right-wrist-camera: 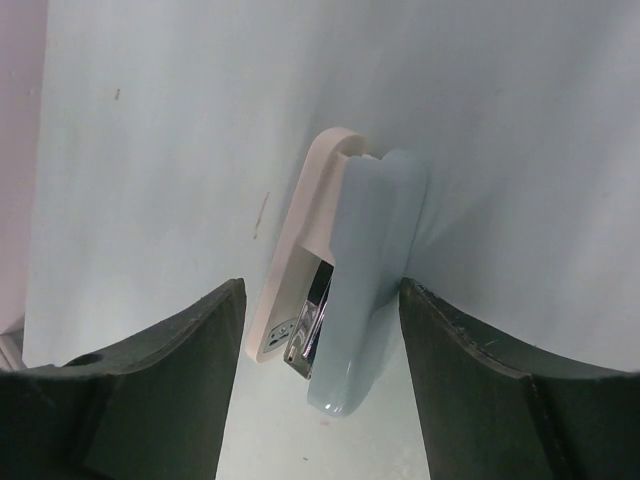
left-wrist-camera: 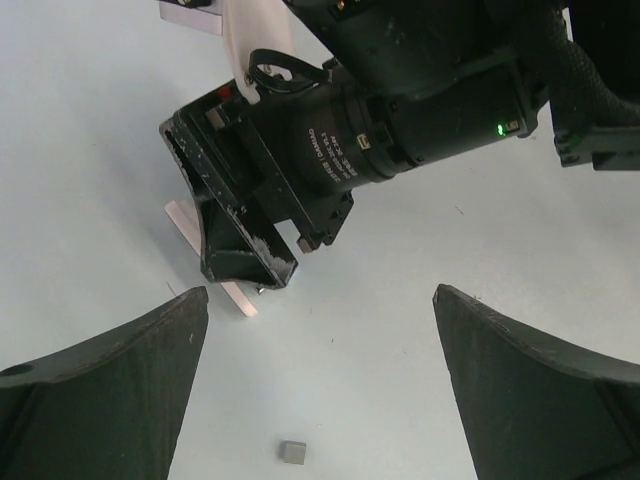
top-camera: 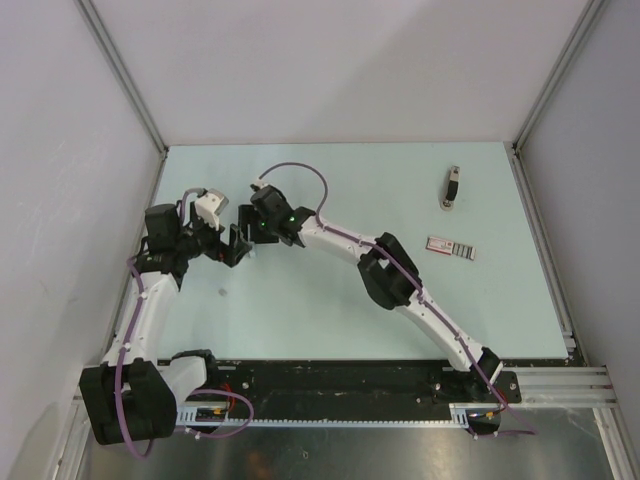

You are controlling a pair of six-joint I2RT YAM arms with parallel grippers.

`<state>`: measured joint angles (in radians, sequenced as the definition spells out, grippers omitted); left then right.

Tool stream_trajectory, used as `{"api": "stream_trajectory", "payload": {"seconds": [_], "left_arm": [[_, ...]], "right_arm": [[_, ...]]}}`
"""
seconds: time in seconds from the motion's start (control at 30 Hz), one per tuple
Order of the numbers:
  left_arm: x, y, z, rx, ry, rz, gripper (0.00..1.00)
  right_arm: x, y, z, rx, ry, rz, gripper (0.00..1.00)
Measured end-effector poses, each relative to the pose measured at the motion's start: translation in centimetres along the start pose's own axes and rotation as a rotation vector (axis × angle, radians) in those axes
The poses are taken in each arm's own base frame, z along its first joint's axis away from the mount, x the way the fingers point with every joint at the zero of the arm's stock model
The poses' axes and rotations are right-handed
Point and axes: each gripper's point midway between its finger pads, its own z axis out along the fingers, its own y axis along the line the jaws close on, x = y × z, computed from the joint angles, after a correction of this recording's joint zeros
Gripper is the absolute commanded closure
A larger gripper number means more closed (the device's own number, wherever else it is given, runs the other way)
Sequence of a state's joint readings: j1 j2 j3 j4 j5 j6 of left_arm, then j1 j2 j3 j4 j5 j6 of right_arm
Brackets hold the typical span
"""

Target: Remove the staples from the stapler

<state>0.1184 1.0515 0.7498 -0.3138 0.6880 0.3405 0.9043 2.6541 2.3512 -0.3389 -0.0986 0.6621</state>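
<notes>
Right claw [right-wrist-camera: 320,290] fingers fill the bottom of my right wrist view, and the stapler [right-wrist-camera: 345,290] lies directly between them on the desk [top-camera: 300,330]. It seems to lie on its side, pale blue lid next to pinkish-white base, with a metal channel [right-wrist-camera: 315,320] showing in the gap. Its long axis runs straight away from the wrist camera, so the jaws stand across its width. One pad looks to be against the blue lid. I cannot tell whether the other has met the base, so I cannot say if it is clamped or only bracketed.

My left claw [left-wrist-camera: 320,292] is spread wide and empty, just beside the right one and facing it. The right arm is plainly the nearer to the stapler.

By count I see one stapler, one small grey piece [left-wrist-camera: 293,452] on the desk ahead of the left claw, one red-edged flat block [top-camera: 441,243], one short grey strip of staples [top-camera: 464,252] touching that block, and one dark-and-silver tool [top-camera: 453,187] farther back. Those last three lie well apart to the right. I cannot see whether the channel holds more.
</notes>
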Motion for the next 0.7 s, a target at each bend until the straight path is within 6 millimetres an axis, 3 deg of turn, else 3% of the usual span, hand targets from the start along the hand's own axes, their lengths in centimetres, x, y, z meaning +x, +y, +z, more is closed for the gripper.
{"api": "stream_trajectory", "payload": {"seconds": [0.17,0.23,0.33,0.47,0.63,0.7], "left_arm": [[0.0,0.1,0.0,-0.005,0.001,0.000,0.01],[0.0,0.1,0.0,-0.005,0.000,0.001,0.01],[0.0,0.1,0.0,-0.008,0.001,0.000,0.01],[0.0,0.4,-0.1,-0.024,0.003,0.003,0.01],[-0.2,0.5,-0.2,-0.034,-0.001,0.008,0.01],[-0.2,0.5,-0.2,-0.036,-0.001,0.008,0.01]], "right_arm": [[0.2,-0.3,-0.9,-0.001,0.009,-0.004,0.19],[-0.1,-1.8,-2.4,0.042,0.021,-0.003,0.06],[-2.1,-5.3,-5.7,0.128,0.007,0.004,0.01],[-7.6,-12.0,-13.3,0.270,-0.087,0.061,0.01],[-16.5,-20.3,-24.5,0.417,-0.307,0.188,0.01],[-18.4,-23.0,-27.7,0.478,-0.359,0.229,0.01]]}}
